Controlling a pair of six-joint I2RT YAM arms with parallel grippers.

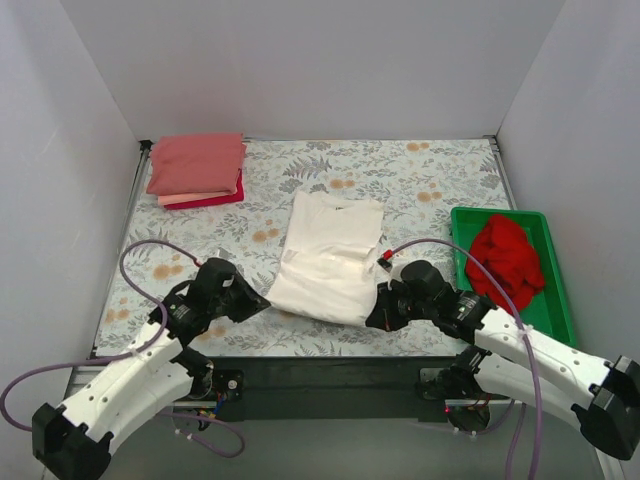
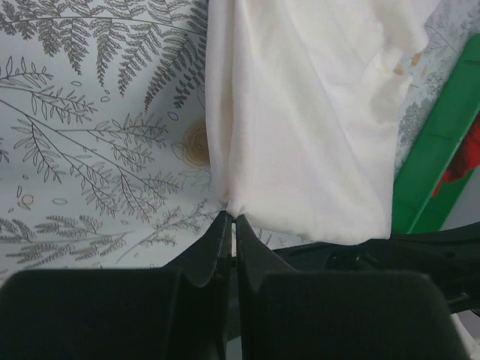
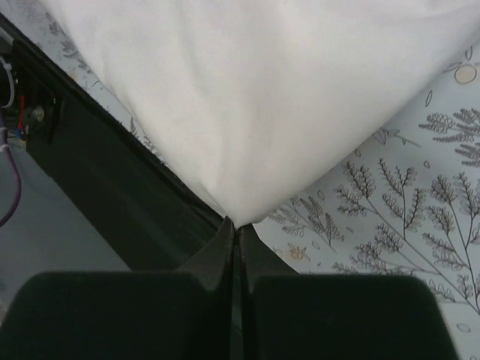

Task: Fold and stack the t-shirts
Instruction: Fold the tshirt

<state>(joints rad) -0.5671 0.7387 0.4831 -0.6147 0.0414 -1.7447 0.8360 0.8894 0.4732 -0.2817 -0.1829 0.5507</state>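
Since the hem must lift evenly for a fold toward 12 o'clock, left gripper pinches the 7 o'clock corner of the white t-shirt, right gripper the 5 o'clock corner, both seemingly clamped on cloth. Shirt lies with its hem raised, dead centre

The top view looks down from high behind the arm bases and takes in the whole surface, with the white t-shirt at its centre. Each wrist view sits close behind its own tool. The left tool faces the shirt's near left corner and the right tool its near right corner. All three views share the shirt's near edge.
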